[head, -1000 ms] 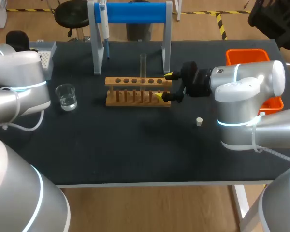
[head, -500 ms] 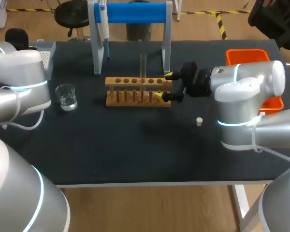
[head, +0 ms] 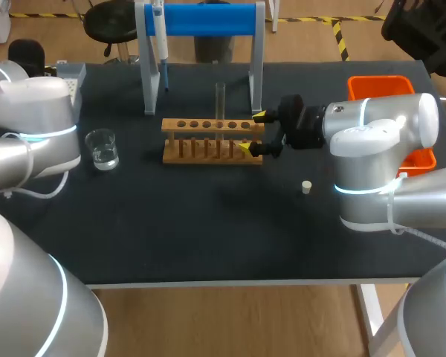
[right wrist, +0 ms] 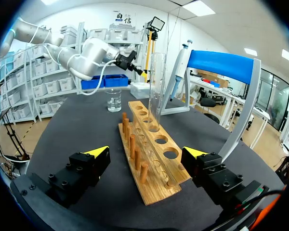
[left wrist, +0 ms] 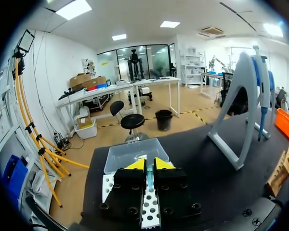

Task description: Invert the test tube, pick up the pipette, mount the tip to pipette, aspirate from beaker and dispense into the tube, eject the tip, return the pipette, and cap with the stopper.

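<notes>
An empty glass test tube [head: 220, 103] [right wrist: 156, 89] stands upright, mouth up, in the wooden rack [head: 208, 140] [right wrist: 151, 159]. My right gripper [head: 253, 132] [right wrist: 144, 156] is open, its fingers apart on either side of the rack's right end with gaps showing. The pipette [head: 158, 36] [left wrist: 262, 91] hangs on the blue-topped stand [head: 201, 21]. My left gripper [head: 26, 53] [left wrist: 147, 164] is shut over the tip box [head: 72, 80] [left wrist: 135, 155]; I cannot tell what the thin bluish sliver between its fingers is. The beaker [head: 102, 147] [right wrist: 113, 100] holds clear liquid. A small white stopper [head: 306, 187] lies on the table.
An orange bin [head: 386, 83] sits at the table's back right, partly behind my right arm. Open dark tabletop lies in front of the rack, between the beaker and the stopper.
My left arm has shifted slightly near the tip box. The right arm, rack and tube have not moved.
</notes>
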